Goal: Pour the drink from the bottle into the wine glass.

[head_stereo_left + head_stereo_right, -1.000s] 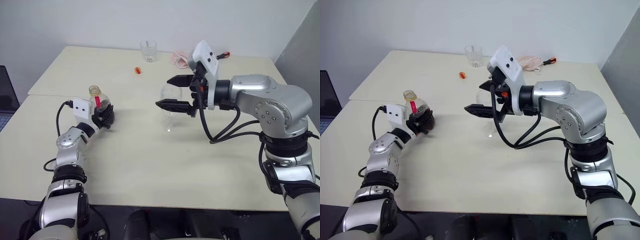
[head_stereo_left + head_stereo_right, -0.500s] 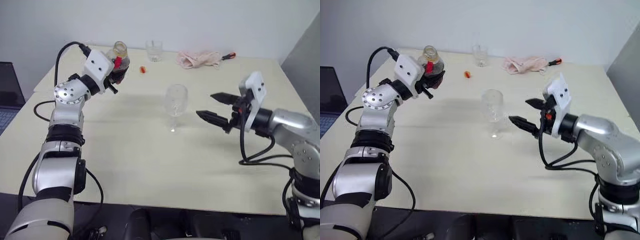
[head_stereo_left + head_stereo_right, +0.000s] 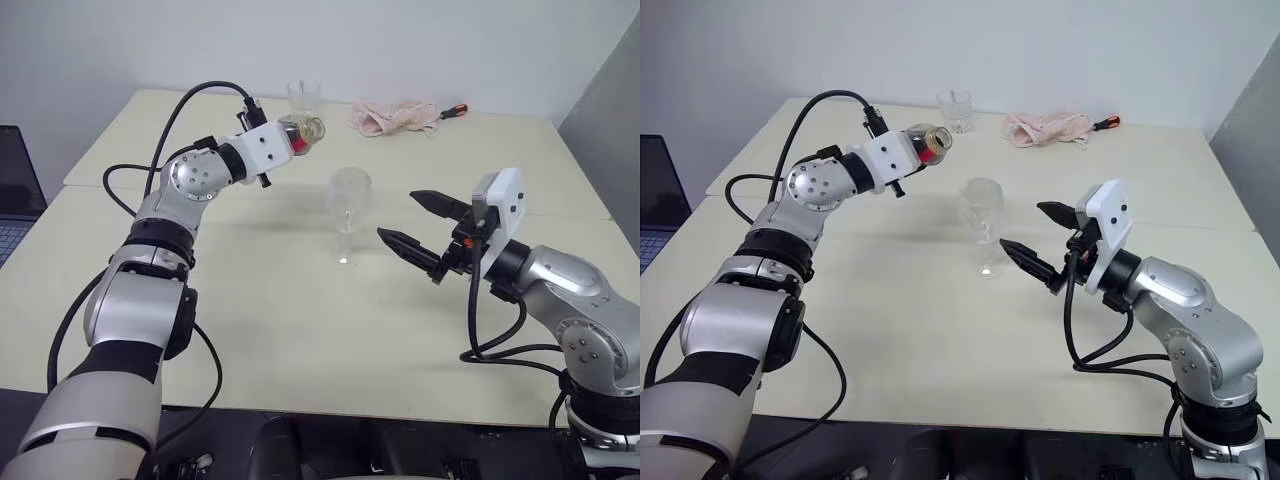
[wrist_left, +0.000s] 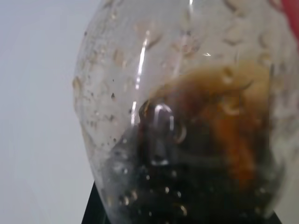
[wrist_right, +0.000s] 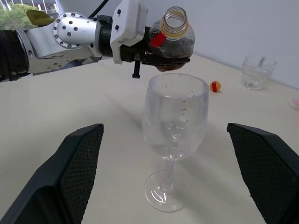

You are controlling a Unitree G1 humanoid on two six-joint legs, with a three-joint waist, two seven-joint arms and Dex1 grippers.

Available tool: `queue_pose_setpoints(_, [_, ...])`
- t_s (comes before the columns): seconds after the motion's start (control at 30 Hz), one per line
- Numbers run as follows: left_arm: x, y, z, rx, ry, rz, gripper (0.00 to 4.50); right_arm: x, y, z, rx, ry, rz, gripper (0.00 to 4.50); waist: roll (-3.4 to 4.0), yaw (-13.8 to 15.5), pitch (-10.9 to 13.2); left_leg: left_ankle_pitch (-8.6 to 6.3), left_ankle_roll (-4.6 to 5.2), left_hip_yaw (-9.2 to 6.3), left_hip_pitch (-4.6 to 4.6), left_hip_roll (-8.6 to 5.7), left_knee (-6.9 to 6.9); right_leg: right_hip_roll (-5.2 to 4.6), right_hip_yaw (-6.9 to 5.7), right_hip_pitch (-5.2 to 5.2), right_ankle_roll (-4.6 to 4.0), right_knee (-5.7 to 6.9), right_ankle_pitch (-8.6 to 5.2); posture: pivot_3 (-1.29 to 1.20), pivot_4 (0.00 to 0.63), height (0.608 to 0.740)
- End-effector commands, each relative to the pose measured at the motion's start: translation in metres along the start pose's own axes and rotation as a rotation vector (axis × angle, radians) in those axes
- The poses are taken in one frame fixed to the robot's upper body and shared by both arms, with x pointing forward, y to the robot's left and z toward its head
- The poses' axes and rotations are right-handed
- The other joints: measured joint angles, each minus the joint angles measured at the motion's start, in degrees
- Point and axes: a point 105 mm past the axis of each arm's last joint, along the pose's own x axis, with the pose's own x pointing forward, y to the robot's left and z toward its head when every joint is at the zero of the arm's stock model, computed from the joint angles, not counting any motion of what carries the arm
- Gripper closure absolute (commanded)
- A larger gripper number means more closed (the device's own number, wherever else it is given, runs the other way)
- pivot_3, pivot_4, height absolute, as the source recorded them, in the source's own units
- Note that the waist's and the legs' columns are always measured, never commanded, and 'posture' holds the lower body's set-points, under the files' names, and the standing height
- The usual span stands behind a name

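Bottle (image 3: pixel 301 130) aloft; tumbler (image 3: pixel 303 96), cloth (image 3: pixel 393 116) behind glass (image 3: pixel 347 203).

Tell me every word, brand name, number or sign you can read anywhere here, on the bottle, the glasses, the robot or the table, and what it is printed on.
No text can be read anywhere.
bottle: its red label strip shows, but any print on it is too small to read.
wine glass: plain clear glass, no markings.
tumbler: no markings visible.
left gripper and right gripper: no lettering visible.

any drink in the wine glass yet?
No, the wine glass stands empty on the table, and the drink sits in the bottle held beyond it.
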Motion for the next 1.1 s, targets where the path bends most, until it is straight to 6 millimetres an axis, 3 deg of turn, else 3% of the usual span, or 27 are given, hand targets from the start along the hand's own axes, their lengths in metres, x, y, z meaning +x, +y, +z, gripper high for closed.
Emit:
queue_pose_setpoints(0.03, [0.006,0.019,0.020,0.120,-0.043,0.040,3.37,0.001,0.008,0.007,-0.044,-0.042,0.006,0.00,0.00,0.0,0.0,0.00,0.00,-0.01,0.00,0.00,0.00,0.01,-0.01,-0.01,0.00,0.01,0.00,0.00,0.150,0.740])
queue_pose_setpoints(0.43, [0.011,0.030,0.035,0.321,-0.070,0.106,3.45,0.008,0.014,-0.001,-0.060,-0.025,0.020,0.00,0.00,0.0,0.0,0.00,0.00,-0.01,0.00,0.00,0.27,0.01,0.02,0.00,0.00,0.26,0.00,0.00,0.150,0.740])
queue_pose_setpoints(0.7, [0.013,0.025,0.043,0.410,-0.111,0.093,3.46,0.010,0.019,-0.005,-0.064,0.014,0.041,0.00,0.00,0.0,0.0,0.00,0.00,-0.02,-0.01,0.01,0.59,0.00,0.02,0.07,0.01,0.37,0.01,0.00,0.150,0.740])
queue_pose_setpoints(1.1, [0.012,0.025,0.038,0.580,-0.079,0.092,3.47,0.013,0.020,0.001,-0.083,0.004,0.038,0.00,0.00,0.1,0.0,0.00,0.00,-0.02,-0.02,0.01,0.68,0.00,0.03,0.07,0.02,0.43,0.01,0.00,0.150,0.740])
